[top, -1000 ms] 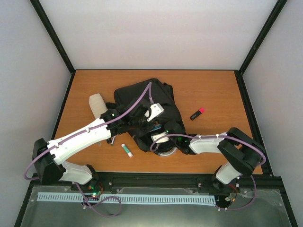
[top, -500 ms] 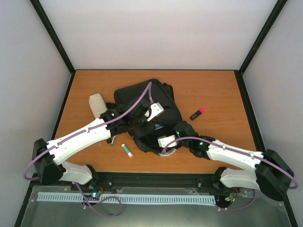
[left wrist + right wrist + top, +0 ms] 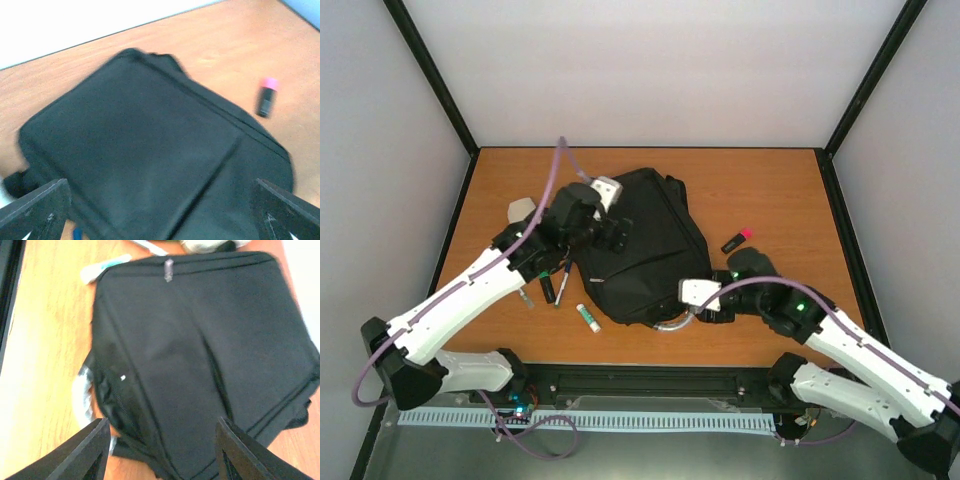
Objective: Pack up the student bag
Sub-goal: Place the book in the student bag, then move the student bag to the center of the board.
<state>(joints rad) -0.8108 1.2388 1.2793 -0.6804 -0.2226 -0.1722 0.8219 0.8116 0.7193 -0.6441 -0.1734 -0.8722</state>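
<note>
The student bag [image 3: 642, 245] is a large black backpack lying flat in the middle of the wooden table, with its grey loop handle [image 3: 670, 322] at the near edge. It fills the left wrist view [image 3: 150, 145] and the right wrist view [image 3: 200, 340]. My left gripper [image 3: 610, 225] hovers over the bag's left side. Its jaws are wide open [image 3: 161, 185] and nothing is between them. My right gripper [image 3: 698, 300] sits at the bag's near right corner, open [image 3: 161, 422] and holding nothing, above the zip and the handle [image 3: 82, 395].
A black marker with a pink cap [image 3: 737, 241] [image 3: 266, 97] lies right of the bag. Near its left side lie a white glue stick [image 3: 588, 317] [image 3: 105, 266] and dark pens [image 3: 555, 288]. A pale roll [image 3: 523, 210] shows behind my left arm.
Both grippers have opened and let go of the bag. My left arm has lifted and swung back to the left. My right arm has drawn back to the right, and the bag now lies flat.
</note>
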